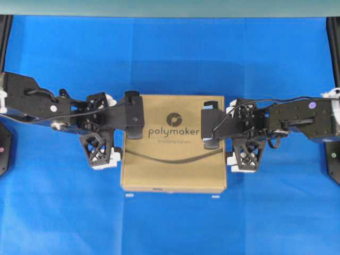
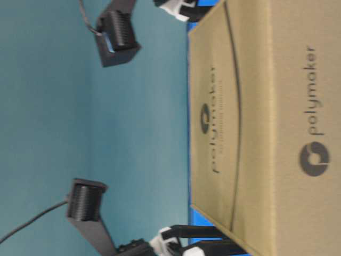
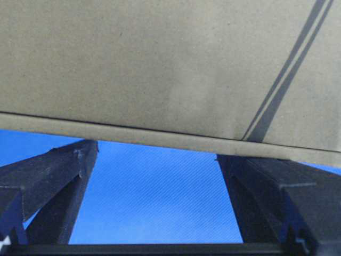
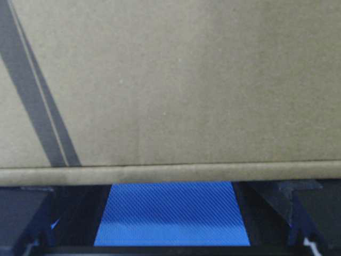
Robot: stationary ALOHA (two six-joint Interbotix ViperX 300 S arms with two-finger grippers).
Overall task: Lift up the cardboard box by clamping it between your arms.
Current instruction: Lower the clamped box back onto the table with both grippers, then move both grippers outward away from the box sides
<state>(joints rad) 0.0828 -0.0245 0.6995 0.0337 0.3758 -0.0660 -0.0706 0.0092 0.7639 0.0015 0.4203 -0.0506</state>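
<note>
The tan cardboard box (image 1: 172, 159) with the dark "polymaker" logo and a curved dark line lies flat in the middle of the blue table. My left gripper (image 1: 121, 133) is against its left side and my right gripper (image 1: 227, 133) is against its right side, so the box sits between the two arms. In the left wrist view the box (image 3: 160, 53) fills the top, and the fingers (image 3: 53, 176) stand wide apart with their tips at its edge. The right wrist view shows the same box (image 4: 186, 80) and spread fingers (image 4: 290, 208). Both grippers are open. I cannot tell if the box is off the table.
Blue cloth (image 1: 170, 58) covers the table, with a teal wall behind. Black frame posts (image 1: 4, 154) stand at the left and right edges. Two small white marks (image 1: 129, 195) lie just in front of the box. In the table-level view the box (image 2: 266, 106) fills the right.
</note>
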